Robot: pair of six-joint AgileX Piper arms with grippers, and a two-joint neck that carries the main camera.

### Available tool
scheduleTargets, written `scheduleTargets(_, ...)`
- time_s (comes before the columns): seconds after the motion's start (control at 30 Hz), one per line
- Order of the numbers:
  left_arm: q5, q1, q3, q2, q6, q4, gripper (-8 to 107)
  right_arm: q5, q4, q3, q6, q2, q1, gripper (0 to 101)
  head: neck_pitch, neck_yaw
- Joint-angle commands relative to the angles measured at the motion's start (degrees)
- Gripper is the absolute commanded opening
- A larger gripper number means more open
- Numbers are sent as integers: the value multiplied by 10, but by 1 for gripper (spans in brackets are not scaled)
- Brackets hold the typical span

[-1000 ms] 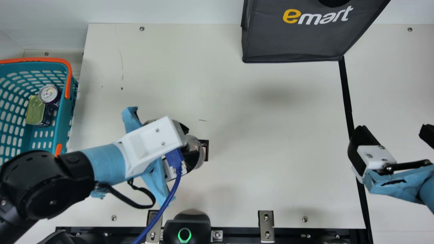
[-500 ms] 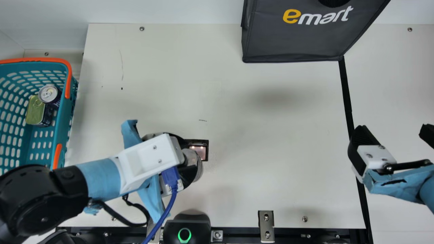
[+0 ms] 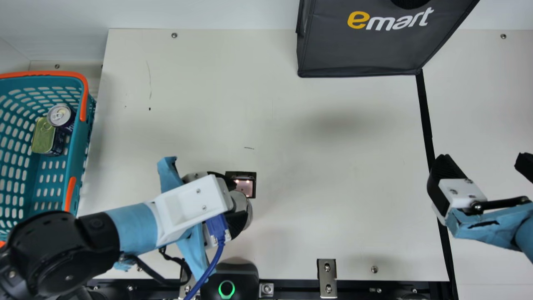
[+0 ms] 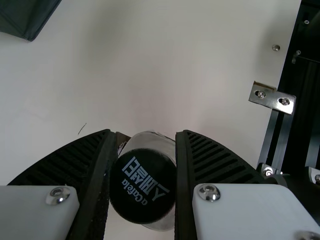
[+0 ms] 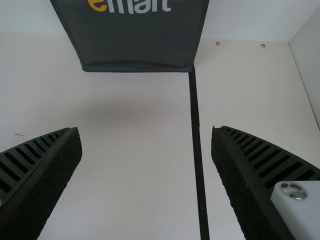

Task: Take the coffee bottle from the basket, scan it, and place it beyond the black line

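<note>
1. Claw, left arm's [image 3: 236, 204]: fingers part-way apart, clamped on coffee bottle [image 4: 143, 186] from both sides, dark cap between them in the left wrist view.
2. Lit window [image 3: 245, 187], black frame: set in worktop [image 3: 333, 166], just beside claw and bottle.
3. Black device [image 3: 230, 273], green ring: near, robot's side of claw.
4. Dark bag [image 3: 354, 50]: well apart, farther out and rightward.
5. Teal basket [image 3: 77, 162]: well apart, left of claw; contains can [image 3: 59, 115] and tin [image 3: 43, 135].
6. Black line [image 3: 424, 112]: well apart, right of claw.
7. Second claw, right arm's [image 3: 485, 162]: farthest right, spread wide, holding nothing.
</note>
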Motion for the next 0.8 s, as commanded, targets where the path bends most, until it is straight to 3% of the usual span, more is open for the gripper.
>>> scheduleTargets(0.0, -8, -2, 4, 2, 0, 1, 10, 0, 0, 0, 0, 0, 0, 91, -15, 1)
scheduleTargets(0.37, -53, -2, 2, 41, 1, 7, 10, 0, 0, 0, 0, 0, 0, 91, -15, 1)
scheduleTargets(0.77, -85, 12, -55, 120, 42, -9, 10, 0, 0, 0, 0, 0, 0, 91, -15, 1)
